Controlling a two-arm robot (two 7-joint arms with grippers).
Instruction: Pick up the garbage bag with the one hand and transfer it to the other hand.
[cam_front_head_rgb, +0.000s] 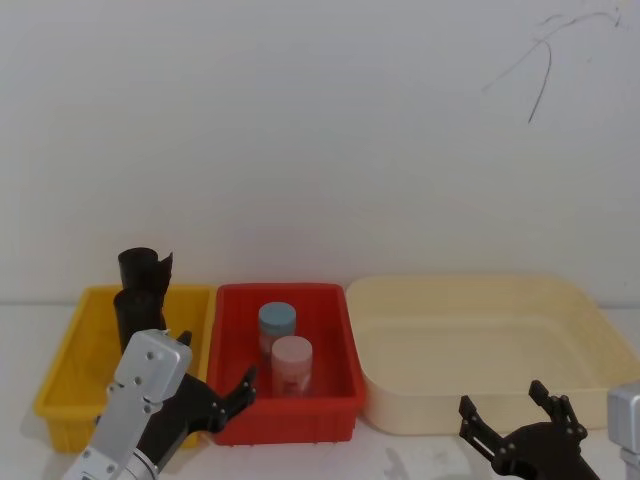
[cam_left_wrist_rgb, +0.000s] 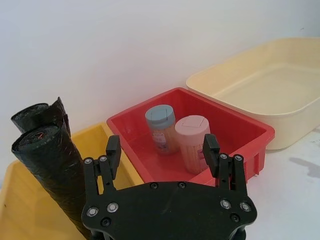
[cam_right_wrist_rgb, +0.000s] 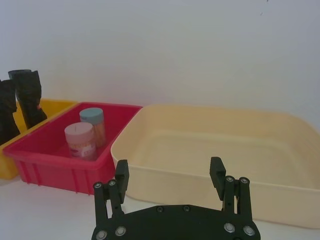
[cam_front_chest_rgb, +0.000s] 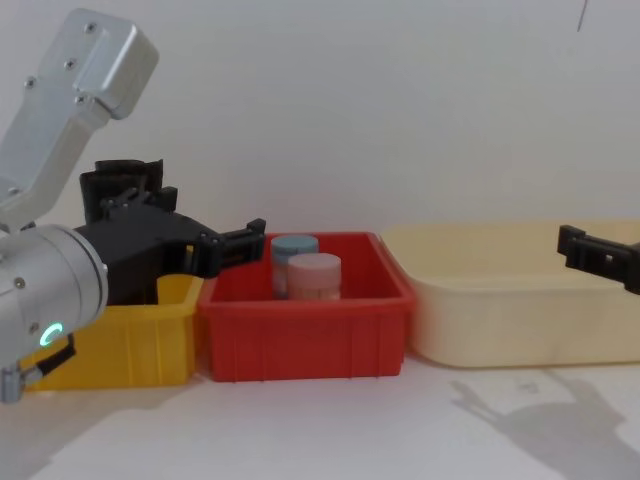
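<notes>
Yellow plastic bin: the garbage bag, a crinkly black roll, stands upright beside its twin roll. Left gripper hovers level just beside it, fingers spread. Right gripper, likewise spread, faces the cream tray.

Garbage bag and twin roll: crinkled black plastic film, dull sheen. Yellow bin, red bin, cream tub: smooth moulded plastic, semi-gloss. Left tool: matt black, bright screws. Worktop: smooth, matt white.
</notes>
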